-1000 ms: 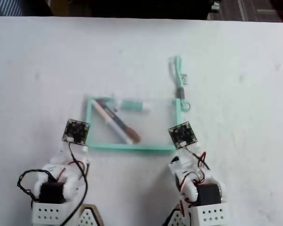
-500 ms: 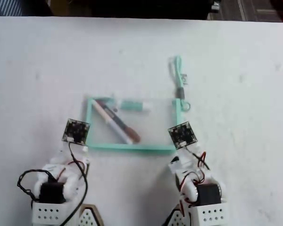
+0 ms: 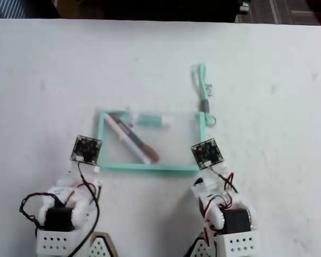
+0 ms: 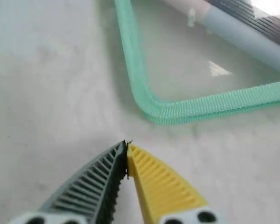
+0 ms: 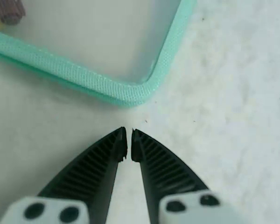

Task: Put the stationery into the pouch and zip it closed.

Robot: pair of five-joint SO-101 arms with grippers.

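Note:
A clear pouch (image 3: 171,144) with a mint-green border lies flat mid-table, its zip pull and green strap (image 3: 202,85) trailing off the far right corner. Inside it lie a pen (image 3: 129,139) set diagonally and a second green-ended item (image 3: 148,121). My left gripper (image 4: 126,145) is shut with nothing in it, just off the pouch's near left corner (image 4: 151,109). My right gripper (image 5: 129,133) is shut and empty, close to the near right corner (image 5: 140,91). In the high view both arms (image 3: 61,211) (image 3: 224,214) sit at the table's near edge.
The white table (image 3: 267,85) is bare around the pouch. A dark strip runs along the far edge (image 3: 150,9).

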